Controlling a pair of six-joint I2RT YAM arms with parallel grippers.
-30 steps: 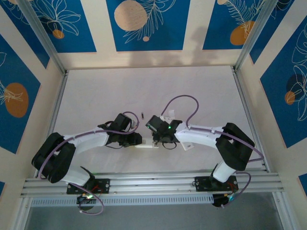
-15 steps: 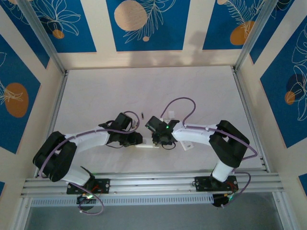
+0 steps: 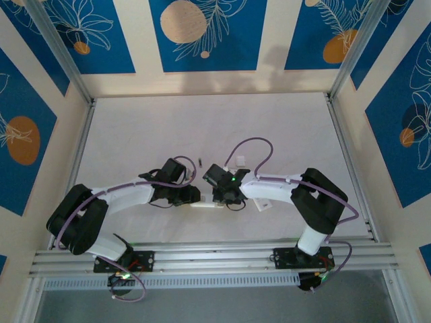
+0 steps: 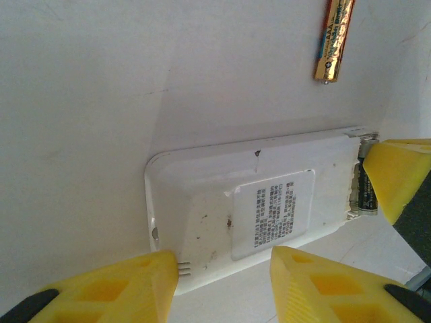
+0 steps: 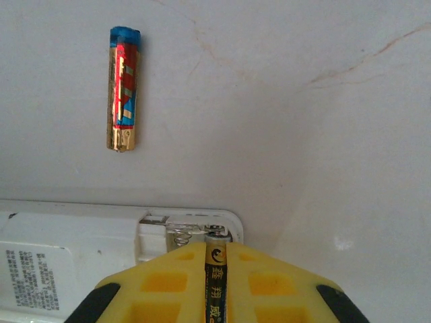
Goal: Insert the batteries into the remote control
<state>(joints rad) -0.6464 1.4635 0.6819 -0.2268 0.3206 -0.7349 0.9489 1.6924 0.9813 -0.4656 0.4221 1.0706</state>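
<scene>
right wrist: right gripper (image 5: 216, 247) around battery (image 5: 215, 286)

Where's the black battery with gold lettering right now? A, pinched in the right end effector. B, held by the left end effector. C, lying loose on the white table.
A: the black battery with gold lettering is clamped in the right end effector, at the open end of the white plastic remote control.

Top view high, looking down at table (image 3: 269, 128); wrist views close, sharing remote (image 4: 242, 202), loose battery (image 4: 333, 40).
</scene>
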